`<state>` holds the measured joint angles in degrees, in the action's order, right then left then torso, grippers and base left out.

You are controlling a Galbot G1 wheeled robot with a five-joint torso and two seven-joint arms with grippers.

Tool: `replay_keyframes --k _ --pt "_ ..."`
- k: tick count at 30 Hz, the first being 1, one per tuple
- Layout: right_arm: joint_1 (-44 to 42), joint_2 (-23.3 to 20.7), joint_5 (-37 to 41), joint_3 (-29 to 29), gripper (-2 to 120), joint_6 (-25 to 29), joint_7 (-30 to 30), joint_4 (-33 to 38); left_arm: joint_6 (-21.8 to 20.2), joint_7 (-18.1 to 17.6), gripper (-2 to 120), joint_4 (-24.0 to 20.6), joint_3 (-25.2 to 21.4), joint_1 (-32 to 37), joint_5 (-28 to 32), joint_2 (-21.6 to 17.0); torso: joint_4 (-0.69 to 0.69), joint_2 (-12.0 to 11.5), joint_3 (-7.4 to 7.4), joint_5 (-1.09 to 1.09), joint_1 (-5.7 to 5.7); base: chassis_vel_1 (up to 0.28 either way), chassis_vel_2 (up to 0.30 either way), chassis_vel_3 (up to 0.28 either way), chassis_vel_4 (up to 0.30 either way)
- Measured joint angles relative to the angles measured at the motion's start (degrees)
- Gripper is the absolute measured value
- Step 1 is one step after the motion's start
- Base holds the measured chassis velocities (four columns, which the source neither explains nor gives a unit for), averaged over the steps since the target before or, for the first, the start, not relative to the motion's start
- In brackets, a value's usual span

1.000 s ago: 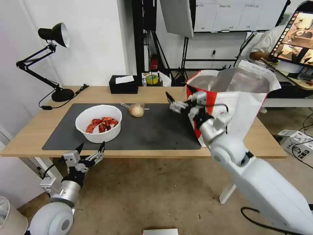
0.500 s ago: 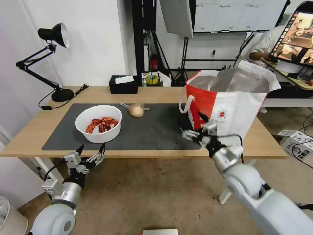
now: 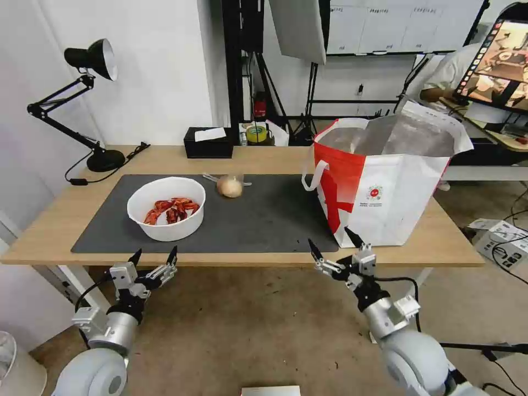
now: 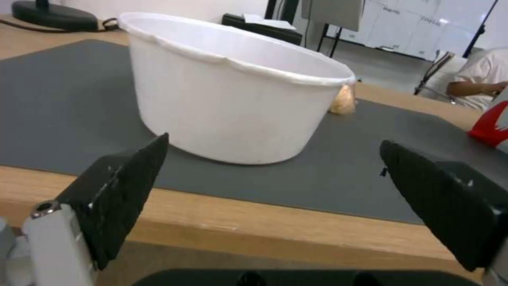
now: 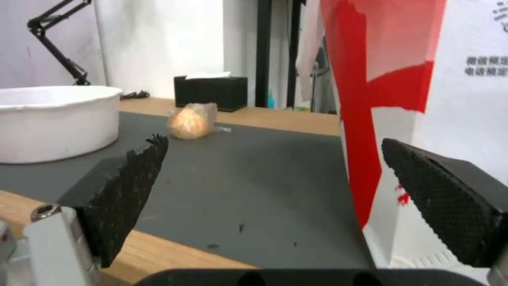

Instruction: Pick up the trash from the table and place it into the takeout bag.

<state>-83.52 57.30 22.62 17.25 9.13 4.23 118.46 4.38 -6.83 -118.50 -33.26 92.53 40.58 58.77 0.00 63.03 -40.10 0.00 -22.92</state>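
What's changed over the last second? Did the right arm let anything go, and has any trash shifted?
The right gripper pulled back from the takeout bag's mouth, down past its front, to below the table's near edge; open and empty throughout, no release seen. The left gripper stayed open below the near edge, drifting slightly lower. The bowl, the clear bag with tan lump and the takeout bag stayed put.

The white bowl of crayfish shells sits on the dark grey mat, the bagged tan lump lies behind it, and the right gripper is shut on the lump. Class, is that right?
One part is wrong. The right gripper holds nothing: the head view shows it open below the table's front edge. The white bowl does sit on the mat, with the bagged tan lump behind it.
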Motion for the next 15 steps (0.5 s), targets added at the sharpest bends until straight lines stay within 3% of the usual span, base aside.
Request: replay_keyframes --k 15 --pt "-3.8 1.4 -1.6 0.6 100 1.2 -0.1 -0.7 0.6 1.0 100 -0.4 -1.0 1.9 -0.9 0.6 0.00 0.0 0.00 0.00 0.00 0.000 0.000 0.000 0.000"
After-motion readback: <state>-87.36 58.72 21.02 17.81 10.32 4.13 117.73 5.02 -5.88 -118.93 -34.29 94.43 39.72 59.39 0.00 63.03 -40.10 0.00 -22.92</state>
